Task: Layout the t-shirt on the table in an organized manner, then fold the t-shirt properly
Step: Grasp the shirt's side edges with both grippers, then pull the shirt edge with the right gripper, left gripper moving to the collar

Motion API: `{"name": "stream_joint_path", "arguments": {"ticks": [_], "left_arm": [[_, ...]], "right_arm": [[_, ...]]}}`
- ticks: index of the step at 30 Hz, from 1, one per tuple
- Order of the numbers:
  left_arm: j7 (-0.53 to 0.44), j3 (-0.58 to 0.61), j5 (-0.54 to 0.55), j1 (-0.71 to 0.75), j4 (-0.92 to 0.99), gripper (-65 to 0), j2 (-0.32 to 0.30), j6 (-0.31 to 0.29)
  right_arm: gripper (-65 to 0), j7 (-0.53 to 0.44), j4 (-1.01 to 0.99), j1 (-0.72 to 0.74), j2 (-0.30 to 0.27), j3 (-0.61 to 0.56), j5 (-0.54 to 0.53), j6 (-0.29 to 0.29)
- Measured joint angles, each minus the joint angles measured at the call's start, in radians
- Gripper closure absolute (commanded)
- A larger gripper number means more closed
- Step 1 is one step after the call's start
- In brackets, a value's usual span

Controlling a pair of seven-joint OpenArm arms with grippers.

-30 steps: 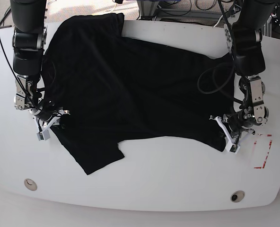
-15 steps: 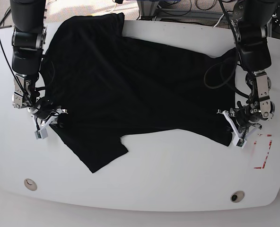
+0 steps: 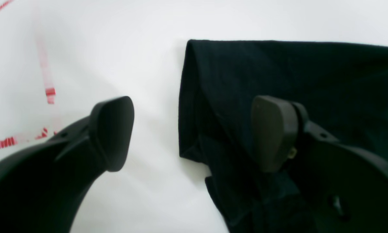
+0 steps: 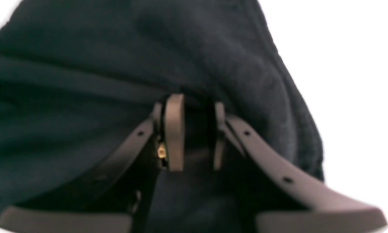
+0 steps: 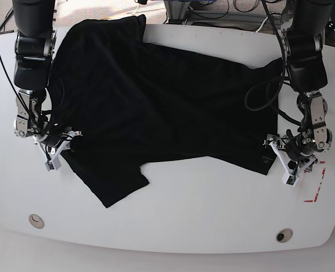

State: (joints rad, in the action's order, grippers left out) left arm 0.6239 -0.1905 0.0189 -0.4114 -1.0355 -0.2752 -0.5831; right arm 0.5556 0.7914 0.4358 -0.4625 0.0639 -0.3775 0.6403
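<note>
The black t-shirt [image 5: 156, 96] lies spread over the white table [image 5: 201, 204], one sleeve reaching toward the front left. On the base view's right, my left gripper [image 5: 286, 161] stands open at the shirt's hem corner. In the left wrist view the left gripper [image 3: 192, 136] has one finger over bare table [image 3: 116, 48] and the other above the t-shirt [image 3: 278, 71], with nothing clamped. At the base view's left edge, my right gripper [image 5: 57, 152] is shut on the shirt's edge. The right wrist view shows the right gripper [image 4: 194, 136] pinching a fold of t-shirt [image 4: 116, 64].
A red tape rectangle [image 5: 314, 187] lies just right of the left gripper; this red tape [image 3: 48, 90] also shows in the left wrist view. Two round holes [image 5: 36, 220] [image 5: 284, 234] sit near the front edge. Cables hang behind the table's far edge.
My left gripper has opened and let go of the hem corner, which now rests on the table. The shirt was drawn slightly rightward before that. The right gripper keeps its hold.
</note>
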Motion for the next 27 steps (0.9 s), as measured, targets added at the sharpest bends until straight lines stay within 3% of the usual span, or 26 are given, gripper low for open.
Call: {"name": "stream_joint_path", "arguments": {"ticks": [4, 8, 12, 21, 27], "left_arm": [[0.014, -0.001, 0.0, -0.008, -0.004, -54.0, 0.0, -0.001], [0.065, -0.002, -0.001, 0.0, -0.094, -54.0, 0.003, -0.011], [0.151, -0.003, 0.045, 0.037, -0.267, -53.9, 0.002, -0.104], [0.417, 0.0, 0.149, 0.285, -0.659, -54.0, 0.047, -0.122], [0.454, -0.003, 0.175, 0.425, -0.82, -54.0, 0.054, -0.117]], "right_arm": [[-13.5, 0.056, 0.095, -0.007, 0.002, 0.0, 0.007, -0.004], [-18.5, 0.116, 0.196, -0.007, 0.008, 0.0, -0.006, -0.005], [-26.2, 0.206, 0.327, -0.024, 0.019, 0.0, -0.065, -0.005], [-36.3, 0.272, 0.541, -0.196, 0.021, -0.003, -0.178, -0.005], [-39.3, 0.275, 0.555, -0.241, 0.057, -0.004, -0.179, -0.008]]}}
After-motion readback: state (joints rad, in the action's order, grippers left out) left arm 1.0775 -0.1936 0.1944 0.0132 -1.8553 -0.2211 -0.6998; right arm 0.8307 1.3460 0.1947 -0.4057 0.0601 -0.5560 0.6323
